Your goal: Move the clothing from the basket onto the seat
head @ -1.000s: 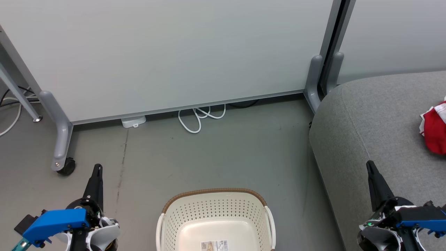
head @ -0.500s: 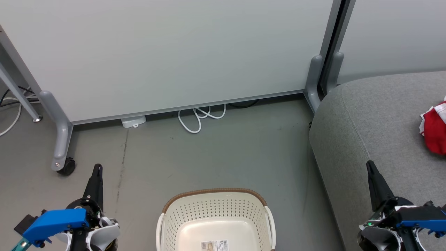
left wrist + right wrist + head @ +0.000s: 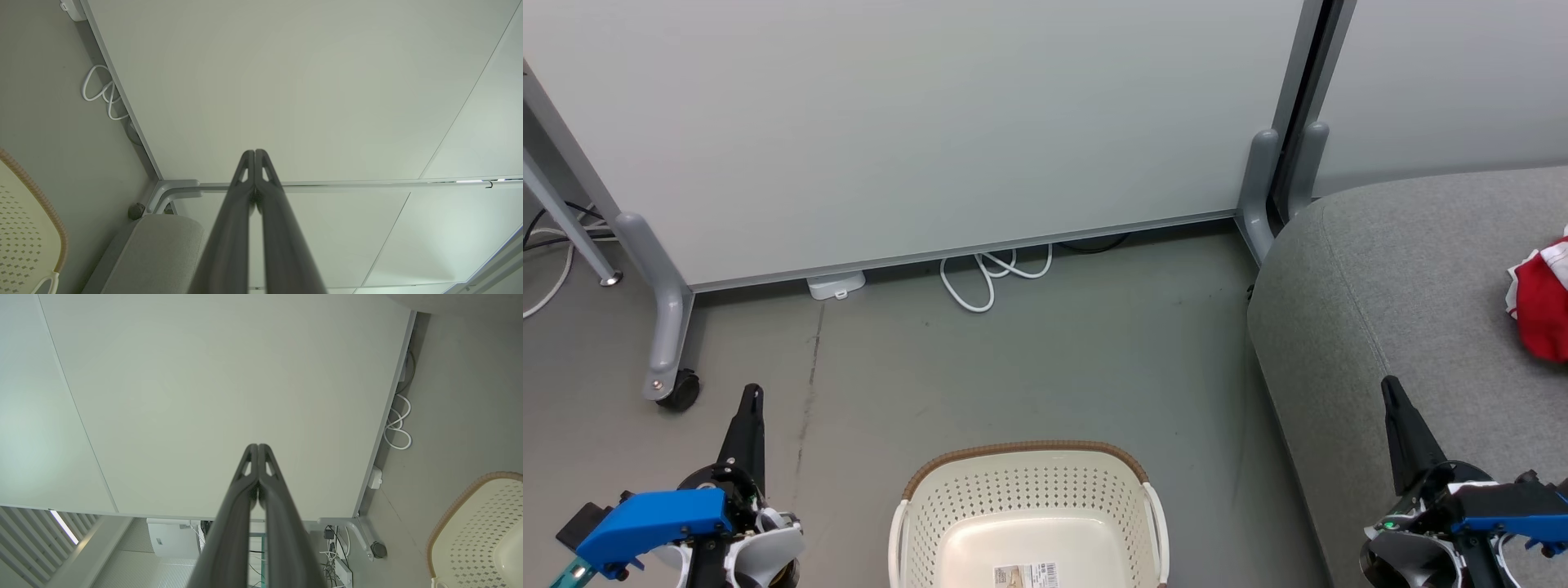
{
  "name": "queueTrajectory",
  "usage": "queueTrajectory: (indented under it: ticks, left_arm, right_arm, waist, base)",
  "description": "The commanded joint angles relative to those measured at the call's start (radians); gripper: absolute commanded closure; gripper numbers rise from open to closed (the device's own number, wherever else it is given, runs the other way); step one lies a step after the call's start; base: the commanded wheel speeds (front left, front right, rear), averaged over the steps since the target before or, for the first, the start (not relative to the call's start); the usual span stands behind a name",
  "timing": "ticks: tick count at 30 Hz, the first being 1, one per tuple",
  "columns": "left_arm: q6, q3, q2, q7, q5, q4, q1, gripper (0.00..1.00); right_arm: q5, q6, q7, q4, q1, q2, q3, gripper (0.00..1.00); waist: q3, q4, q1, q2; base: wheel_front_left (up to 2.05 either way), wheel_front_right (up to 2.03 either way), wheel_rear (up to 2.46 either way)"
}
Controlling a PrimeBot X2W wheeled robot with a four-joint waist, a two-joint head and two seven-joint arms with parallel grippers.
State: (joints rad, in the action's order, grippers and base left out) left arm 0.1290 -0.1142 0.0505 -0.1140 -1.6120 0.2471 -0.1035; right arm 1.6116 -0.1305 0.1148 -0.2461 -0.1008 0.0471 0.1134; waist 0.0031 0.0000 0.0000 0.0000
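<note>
The white basket (image 3: 1029, 498) with a brown rim sits on the floor at the bottom centre of the head view; its inside shows only a paper label. Its rim also appears as the basket (image 3: 36, 196) and the basket (image 3: 470, 522). Red and white clothing (image 3: 1543, 302) lies on the grey seat (image 3: 1413, 294) at the right edge. The seat's corner (image 3: 163, 245) shows in the left wrist view. My left gripper (image 3: 753, 394) is shut and holds nothing, left of the basket. My right gripper (image 3: 1388, 384) is shut and holds nothing, over the seat's front. Fingertips meet in both wrist views: left gripper (image 3: 254, 153), right gripper (image 3: 258, 447).
A pale partition panel (image 3: 931, 122) on grey castor feet (image 3: 670, 327) stands behind the floor. A coiled white cable (image 3: 992, 273) and a small white box (image 3: 836, 285) lie at its base. A second panel (image 3: 1445, 82) stands behind the seat.
</note>
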Motion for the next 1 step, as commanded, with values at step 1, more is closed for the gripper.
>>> queueTrajectory:
  ticks: [1]
  left_arm:
    - [0.003, -0.002, -0.001, -0.003, -0.002, -0.004, -0.009, 1.00]
  right_arm:
    - [0.003, 0.000, 0.002, 0.002, -0.014, 0.006, 0.001, 1.00]
  waist:
    - [0.000, 0.000, 0.0000, 0.0000]
  base:
    - [0.00, 0.00, 0.00]
